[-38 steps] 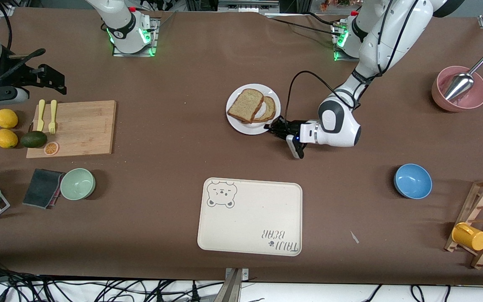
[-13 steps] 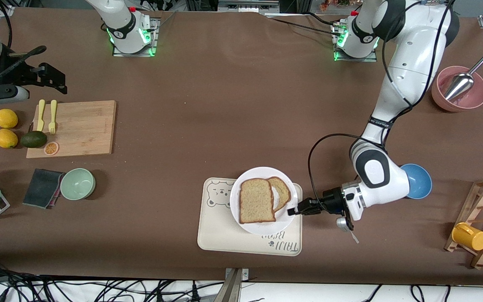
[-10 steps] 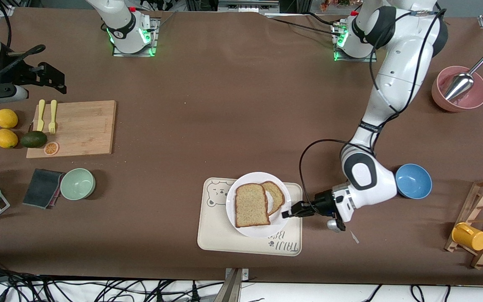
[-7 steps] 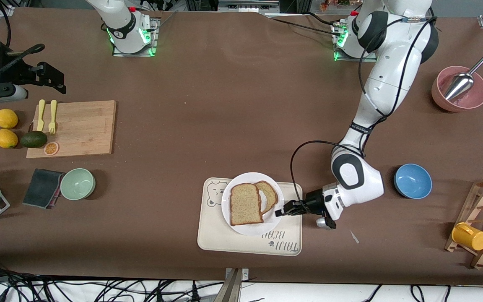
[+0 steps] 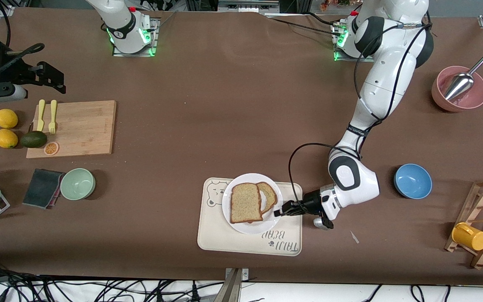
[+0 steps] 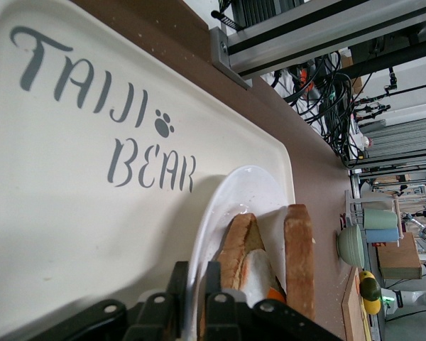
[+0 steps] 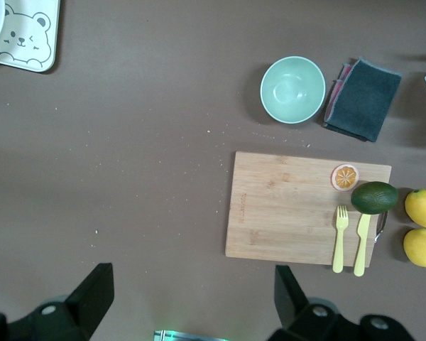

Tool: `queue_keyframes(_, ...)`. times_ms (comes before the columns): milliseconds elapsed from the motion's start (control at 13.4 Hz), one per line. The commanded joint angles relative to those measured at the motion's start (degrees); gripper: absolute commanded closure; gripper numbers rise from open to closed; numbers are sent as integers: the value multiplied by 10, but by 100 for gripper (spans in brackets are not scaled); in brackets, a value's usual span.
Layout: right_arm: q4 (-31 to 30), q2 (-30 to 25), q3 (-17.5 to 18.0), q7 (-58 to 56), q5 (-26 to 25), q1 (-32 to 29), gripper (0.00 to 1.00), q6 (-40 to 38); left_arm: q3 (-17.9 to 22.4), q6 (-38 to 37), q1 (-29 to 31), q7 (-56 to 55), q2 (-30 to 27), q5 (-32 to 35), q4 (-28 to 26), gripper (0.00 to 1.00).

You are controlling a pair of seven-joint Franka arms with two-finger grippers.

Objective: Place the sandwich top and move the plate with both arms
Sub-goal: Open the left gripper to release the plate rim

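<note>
The white plate (image 5: 250,228) rests on the cream bear tray (image 5: 224,239). On it the sandwich top (image 5: 245,202), a speckled tan slice, lies partly over a lower slice (image 5: 270,193) with egg. My left gripper (image 5: 278,213) reaches low over the tray from the left arm's end, and its fingers pinch the plate's rim. In the left wrist view the rim (image 6: 227,192) runs between the fingers (image 6: 176,284), with the sandwich top (image 6: 298,256) and the egg slice (image 6: 238,241) just past them. My right gripper (image 7: 192,298) hangs open high over the table, near its own base, and waits.
A blue bowl (image 5: 412,180) sits close to the left arm's elbow. A wooden rack with a yellow mug (image 5: 469,236) and a pink bowl with a scoop (image 5: 459,88) are at that end. Cutting board (image 5: 74,128), green bowl (image 5: 77,183), cloth, lemons and avocado lie toward the right arm's end.
The left gripper carried the plate from mid-table to the tray, then shifted it a little toward the right arm's end and lower. The right arm has not moved.
</note>
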Motion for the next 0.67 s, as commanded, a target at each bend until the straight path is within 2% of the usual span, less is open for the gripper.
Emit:
queue_keyframes(0,8,-3,5,-3,1,-4,0,-7,-1,-6,6,14,-3,-19,13,0)
queue_keyframes(298,8,-3,3,-2,1,-4,0,-7,9,-11,11,11,-63,0,-25,0)
queue_keyframes(596,23,-5,3,-2,1,-4,0,-27,21,-77,27,-104,-113,221,-32,0)
